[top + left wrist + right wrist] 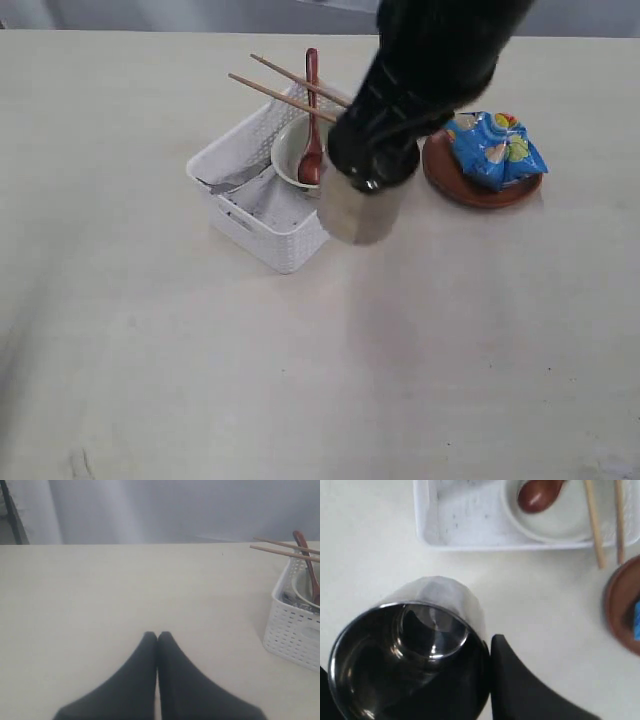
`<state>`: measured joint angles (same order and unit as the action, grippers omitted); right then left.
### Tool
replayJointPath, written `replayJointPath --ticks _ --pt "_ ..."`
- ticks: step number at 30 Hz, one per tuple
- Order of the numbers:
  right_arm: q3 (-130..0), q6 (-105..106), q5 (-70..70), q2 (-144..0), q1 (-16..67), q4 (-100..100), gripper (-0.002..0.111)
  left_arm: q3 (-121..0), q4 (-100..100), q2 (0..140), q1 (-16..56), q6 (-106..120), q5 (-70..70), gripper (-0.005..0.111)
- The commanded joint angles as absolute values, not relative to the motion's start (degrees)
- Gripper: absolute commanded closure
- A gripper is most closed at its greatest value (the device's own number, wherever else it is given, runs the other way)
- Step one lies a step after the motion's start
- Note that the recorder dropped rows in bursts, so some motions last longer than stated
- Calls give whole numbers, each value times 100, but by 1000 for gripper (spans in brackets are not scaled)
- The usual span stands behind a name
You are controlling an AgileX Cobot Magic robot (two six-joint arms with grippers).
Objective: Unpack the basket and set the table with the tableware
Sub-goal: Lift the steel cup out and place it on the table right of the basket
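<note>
My right gripper (372, 172) is shut on the rim of the shiny steel cup (362, 215), which hangs upright beside the white basket (285, 245); one finger (520, 685) presses on the outside of the cup (415, 655). Inside the basket lie the whitish bowl (290, 150) with the brown wooden spoon (311, 150), a steel knife and fork (230, 183), and the chopsticks (285, 95) across its far rim. The brown plate (480, 190) sits on the table (150, 350) to the right. My left gripper (158, 635) is shut and empty, well left of the basket (292, 630).
A blue snack packet (495, 148) lies on the brown plate. My right arm's dark body hides part of the basket's right end and the space between basket and plate. Bare tabletop spreads in front of and left of the basket.
</note>
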<state>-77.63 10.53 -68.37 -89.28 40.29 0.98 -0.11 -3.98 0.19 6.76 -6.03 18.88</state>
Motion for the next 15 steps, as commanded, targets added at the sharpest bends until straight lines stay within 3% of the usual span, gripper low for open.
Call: replayJointPath --ticks 1,15 --pt "-6730 968 -5943 -9066 4006 151 109 0 -424 0 718 -598 1860 107" --pt "-6253 80 -4350 -10293 4006 -799 109 0 -424 0 718 -598 1860 107"
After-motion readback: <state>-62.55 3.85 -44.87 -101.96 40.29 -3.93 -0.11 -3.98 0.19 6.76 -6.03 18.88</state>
